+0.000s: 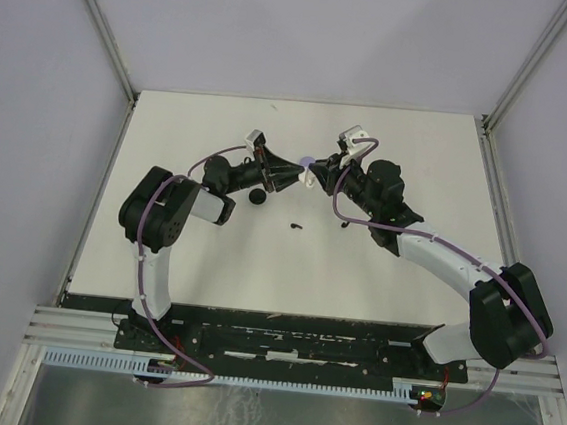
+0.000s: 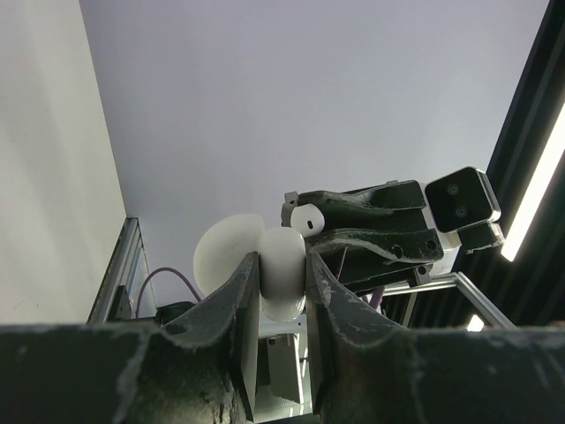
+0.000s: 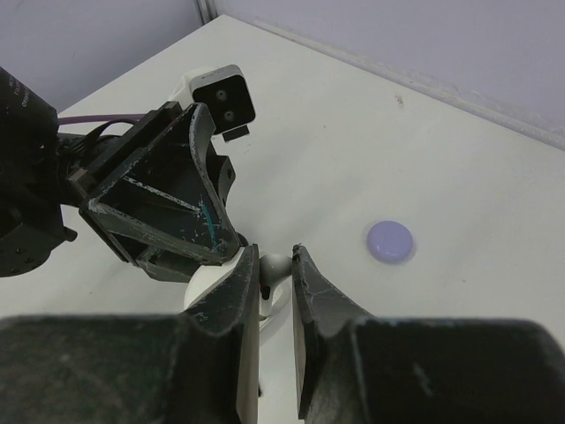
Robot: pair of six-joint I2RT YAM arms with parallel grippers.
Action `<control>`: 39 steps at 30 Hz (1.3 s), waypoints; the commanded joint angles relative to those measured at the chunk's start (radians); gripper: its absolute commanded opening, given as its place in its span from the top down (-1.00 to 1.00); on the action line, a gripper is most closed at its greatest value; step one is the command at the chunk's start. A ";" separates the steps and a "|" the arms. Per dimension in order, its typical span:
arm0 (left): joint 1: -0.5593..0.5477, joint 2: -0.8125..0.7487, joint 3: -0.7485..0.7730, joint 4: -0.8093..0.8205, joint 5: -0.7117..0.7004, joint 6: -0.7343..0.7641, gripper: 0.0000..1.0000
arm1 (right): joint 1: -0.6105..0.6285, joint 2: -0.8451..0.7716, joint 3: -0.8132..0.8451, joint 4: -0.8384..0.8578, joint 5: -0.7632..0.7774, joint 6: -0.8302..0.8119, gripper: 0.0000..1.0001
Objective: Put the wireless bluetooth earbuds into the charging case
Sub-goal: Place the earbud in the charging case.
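White charging case (image 2: 282,254) pinched in my left tool (image 2: 282,269), its lid (image 2: 307,218) gripped in my right tool (image 3: 274,256); a black earbud (image 1: 296,226) lies on the surface (image 1: 258,270).

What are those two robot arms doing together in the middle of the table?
The left gripper is clamped on a small white rounded charging case with its lid open. The right gripper pinches the lid of the case. A round black puck, a tiny black bean-like piece and a round lilac puck lie on the white table.
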 commanded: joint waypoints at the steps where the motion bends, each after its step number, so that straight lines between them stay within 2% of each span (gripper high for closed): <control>1: -0.008 -0.009 0.036 0.046 0.007 -0.023 0.94 | 0.006 -0.032 0.000 0.052 -0.020 -0.011 0.95; 23: -0.009 -0.024 0.051 0.040 0.001 -0.031 0.94 | 0.007 -0.035 -0.017 0.037 -0.022 -0.025 0.92; 24: -0.010 -0.023 0.052 0.039 0.000 -0.029 0.94 | 0.007 -0.037 -0.016 0.037 -0.023 -0.023 0.88; 28: -0.010 -0.022 0.056 0.024 -0.002 -0.020 0.94 | 0.007 -0.042 -0.011 0.030 -0.024 -0.003 0.39; 29: -0.009 -0.021 0.056 0.022 -0.002 -0.018 0.94 | 0.007 -0.045 -0.008 0.029 -0.023 0.004 0.33; 33: -0.010 -0.019 0.054 0.021 -0.004 -0.016 0.94 | 0.007 -0.055 -0.004 0.029 -0.014 0.017 0.18; 39: -0.010 -0.017 0.049 0.019 -0.004 -0.008 0.94 | 0.007 -0.083 -0.012 0.052 0.037 0.034 0.04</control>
